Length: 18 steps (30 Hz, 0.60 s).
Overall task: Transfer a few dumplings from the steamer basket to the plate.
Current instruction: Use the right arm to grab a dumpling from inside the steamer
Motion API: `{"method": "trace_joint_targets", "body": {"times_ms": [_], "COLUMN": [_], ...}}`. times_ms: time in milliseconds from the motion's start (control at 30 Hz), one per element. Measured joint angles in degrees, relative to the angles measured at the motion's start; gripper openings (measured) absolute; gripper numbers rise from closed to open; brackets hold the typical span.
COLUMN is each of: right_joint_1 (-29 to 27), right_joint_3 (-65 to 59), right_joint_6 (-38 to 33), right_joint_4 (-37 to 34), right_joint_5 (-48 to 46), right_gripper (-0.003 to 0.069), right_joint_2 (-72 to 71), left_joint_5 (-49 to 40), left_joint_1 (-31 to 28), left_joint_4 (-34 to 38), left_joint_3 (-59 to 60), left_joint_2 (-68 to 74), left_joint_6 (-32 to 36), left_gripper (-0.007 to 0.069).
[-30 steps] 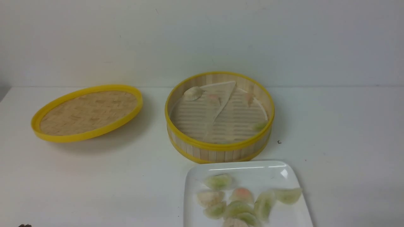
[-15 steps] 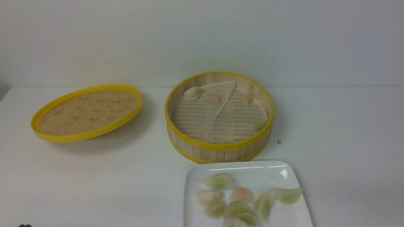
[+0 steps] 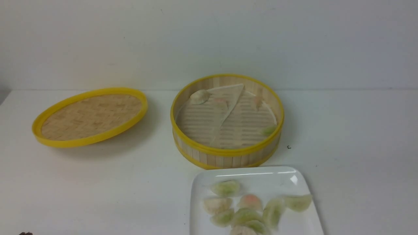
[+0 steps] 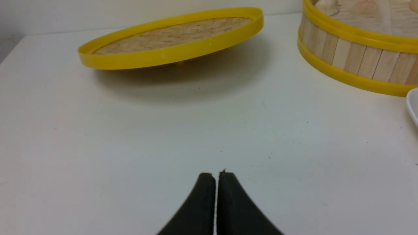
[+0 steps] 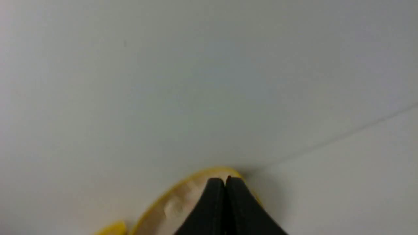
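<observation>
The steamer basket stands mid-table, its paper liner folded, with a whitish dumpling at the back left and a green one at the right. The white plate lies in front of it with several dumplings. Neither gripper shows in the front view. My left gripper is shut and empty, low over bare table, with the basket far off to one side. My right gripper is shut and empty, aimed at the wall, with the basket's rim blurred behind its tips.
The flat woven lid with a yellow rim rests tilted at the table's left; it also shows in the left wrist view. A white wall backs the table. A small dark speck lies right of the basket.
</observation>
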<state>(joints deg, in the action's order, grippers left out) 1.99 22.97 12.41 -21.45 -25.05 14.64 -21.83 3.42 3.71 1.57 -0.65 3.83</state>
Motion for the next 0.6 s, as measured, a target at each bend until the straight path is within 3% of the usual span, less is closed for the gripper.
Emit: {"method": "trace_joint_targets", "body": {"times_ms": [167, 300, 433, 600], "right_joint_1": [0.34, 0.34, 3.1, 10.66], "right_joint_3": [20.65, 32.65, 41.4, 48.97], "right_joint_6": [-14.01, -21.84, -24.87, -21.78], "right_joint_4": [0.45, -2.67, -3.96, 0.69], "right_joint_5": [-21.9, -28.95, -31.48, -31.98], "right_gripper": [-0.0015, -0.0013, -0.0013, -0.001], "right_joint_2": [26.27, 41.97, 53.28, 61.75], "left_joint_5": [0.0, 0.0, 0.0, 0.0], "left_joint_1": [0.0, 0.0, 0.0, 0.0], "left_joint_4": [0.0, 0.0, 0.0, 0.0], "left_joint_3": [0.0, 0.0, 0.0, 0.0], "left_joint_2": [0.0, 0.0, 0.0, 0.0], "left_joint_6": [0.0, 0.0, 0.0, 0.0], "left_gripper": [-0.0006, -0.0006, -0.0006, -0.0006]}}
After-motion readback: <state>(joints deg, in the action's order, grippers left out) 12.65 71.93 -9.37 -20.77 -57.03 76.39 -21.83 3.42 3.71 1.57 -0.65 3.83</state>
